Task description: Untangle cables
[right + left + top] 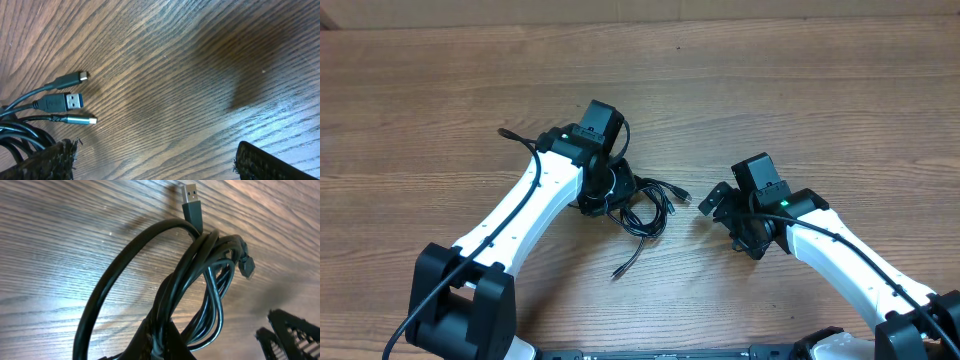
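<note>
Black and knotted: clamps the cables [642, 210] at the middle of the wooden table [800, 100] with the left gripper [608, 192], seemingly to anchor the bundle. Holds the right gripper [715, 205] spread wide just beside the loose plug ends [75, 102], probably ready to draw one strand out.

In the overhead view, the left gripper [612, 192] is covering the left part of the cables [645, 208] at frame centre, and its fingertips are lying hidden beneath it. The strands are appearing too small there to count or trace. Both arms [510, 230] are running off the bottom edge.

In the left wrist view, the bottom edge is cutting off the bundle where the strands are converging. At lower right, the right gripper [287, 332] is being cropped by the right and bottom edges.

In the right wrist view, the left edge is cropping the cables, and the bottom edge is cropping both fingers [50, 162].
</note>
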`<state>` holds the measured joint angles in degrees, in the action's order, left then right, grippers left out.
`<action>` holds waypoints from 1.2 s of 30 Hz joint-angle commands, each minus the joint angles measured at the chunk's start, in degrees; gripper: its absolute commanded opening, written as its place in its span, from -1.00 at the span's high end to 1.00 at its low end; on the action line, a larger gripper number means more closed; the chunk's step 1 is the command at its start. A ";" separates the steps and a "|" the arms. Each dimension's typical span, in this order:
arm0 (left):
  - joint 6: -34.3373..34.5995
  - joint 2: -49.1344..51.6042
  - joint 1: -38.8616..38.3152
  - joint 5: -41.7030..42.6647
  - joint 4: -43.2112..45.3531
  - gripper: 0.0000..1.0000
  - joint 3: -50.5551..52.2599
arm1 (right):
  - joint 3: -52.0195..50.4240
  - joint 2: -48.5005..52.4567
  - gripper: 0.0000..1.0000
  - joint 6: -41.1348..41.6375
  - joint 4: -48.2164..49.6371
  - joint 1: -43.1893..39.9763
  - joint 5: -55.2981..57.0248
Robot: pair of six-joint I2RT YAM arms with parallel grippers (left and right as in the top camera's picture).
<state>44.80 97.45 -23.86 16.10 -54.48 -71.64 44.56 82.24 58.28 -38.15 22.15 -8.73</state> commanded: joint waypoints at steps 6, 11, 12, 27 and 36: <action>-4.15 -1.16 0.33 10.56 -1.01 0.91 -1.75 | 0.50 0.20 -1.00 -0.04 0.31 -0.11 0.57; -7.06 -1.16 1.51 20.63 -1.14 0.92 -2.12 | 0.50 0.20 -1.00 -0.04 0.31 -0.11 0.57; -7.54 -1.16 1.81 22.08 -1.22 0.91 -2.25 | 0.50 0.20 -1.00 -0.04 0.31 -0.11 0.57; -11.69 -1.16 5.51 20.55 -1.40 0.92 -3.21 | 0.50 0.20 -1.00 -0.04 0.33 -0.11 0.57; -12.07 -1.16 5.51 18.80 -1.16 0.91 -3.21 | 0.50 0.20 -1.00 -0.04 0.31 -0.11 0.57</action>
<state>34.26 97.45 -18.63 34.87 -55.77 -73.25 44.56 82.24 58.28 -38.13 22.15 -8.71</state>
